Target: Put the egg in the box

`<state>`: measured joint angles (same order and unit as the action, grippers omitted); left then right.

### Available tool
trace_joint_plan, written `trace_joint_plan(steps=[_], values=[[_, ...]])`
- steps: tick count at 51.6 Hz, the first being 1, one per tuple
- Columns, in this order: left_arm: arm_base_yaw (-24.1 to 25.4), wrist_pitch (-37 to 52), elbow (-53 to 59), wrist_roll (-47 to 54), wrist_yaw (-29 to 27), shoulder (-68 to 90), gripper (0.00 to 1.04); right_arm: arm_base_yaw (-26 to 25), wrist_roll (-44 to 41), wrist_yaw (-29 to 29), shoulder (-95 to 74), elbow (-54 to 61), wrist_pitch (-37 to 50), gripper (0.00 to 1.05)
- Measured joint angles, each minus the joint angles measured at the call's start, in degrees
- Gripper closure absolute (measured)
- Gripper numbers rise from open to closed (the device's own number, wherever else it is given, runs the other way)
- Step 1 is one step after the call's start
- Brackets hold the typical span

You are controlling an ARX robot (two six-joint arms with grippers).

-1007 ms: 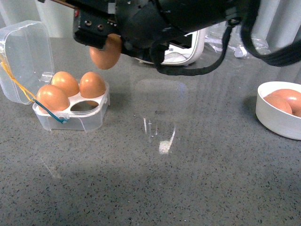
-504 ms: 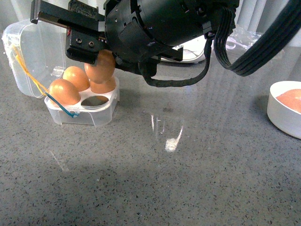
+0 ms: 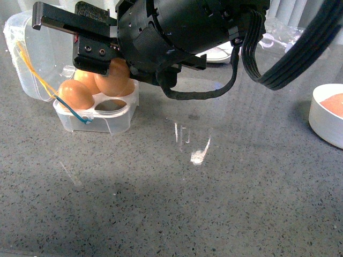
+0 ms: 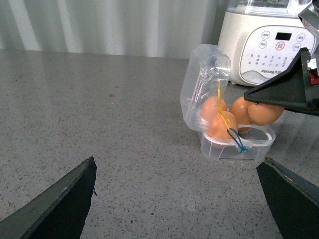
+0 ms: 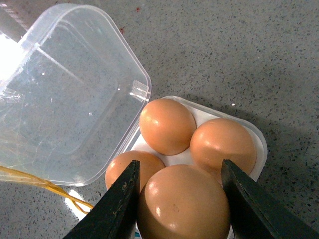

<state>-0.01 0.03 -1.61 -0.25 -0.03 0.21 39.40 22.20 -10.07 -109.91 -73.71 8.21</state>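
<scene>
My right gripper [image 3: 110, 67] is shut on the egg [image 3: 111, 80] and holds it low over the open box [image 3: 99, 120], at the box's near right slot. In the right wrist view the egg [image 5: 182, 204] sits between the two black fingers [image 5: 119, 204], just above the white tray [image 5: 260, 144]. Three other brown eggs [image 5: 167, 124] fill the other slots. The clear lid [image 3: 32, 53] stands open at the left with yellow and blue loops. My left gripper [image 4: 177, 199] is open and empty, well short of the box [image 4: 234, 147].
A round white bowl [image 3: 324, 118] holding more brown eggs stands at the right edge. A cream appliance with buttons [image 4: 264, 45] stands behind the box. The grey speckled table [image 3: 214, 203] spreads in front.
My right gripper has carried the egg left and down, from above the box's right side to low over its open slot. The left gripper shows no change.
</scene>
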Motion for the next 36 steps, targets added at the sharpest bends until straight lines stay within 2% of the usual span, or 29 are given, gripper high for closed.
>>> trace_joint_plan(steps=[3,9,22,36], values=[[0.0,0.0,0.0,0.0,0.0,0.0,0.07,0.07,-0.13,-0.07,-0.15,0.0,-0.15,0.63],[0.0,0.0,0.0,0.0,0.0,0.0,0.07,0.07,-0.33,-0.09,-0.24,0.0,-0.13,0.4],[0.0,0.0,0.0,0.0,0.0,0.0,0.07,-0.22,-0.35,0.37,0.52,0.66,0.35,0.07],[0.0,0.0,0.0,0.0,0.0,0.0,0.07,-2.58,-1.03,2.95,8.94,8.46,5.14,0.07]])
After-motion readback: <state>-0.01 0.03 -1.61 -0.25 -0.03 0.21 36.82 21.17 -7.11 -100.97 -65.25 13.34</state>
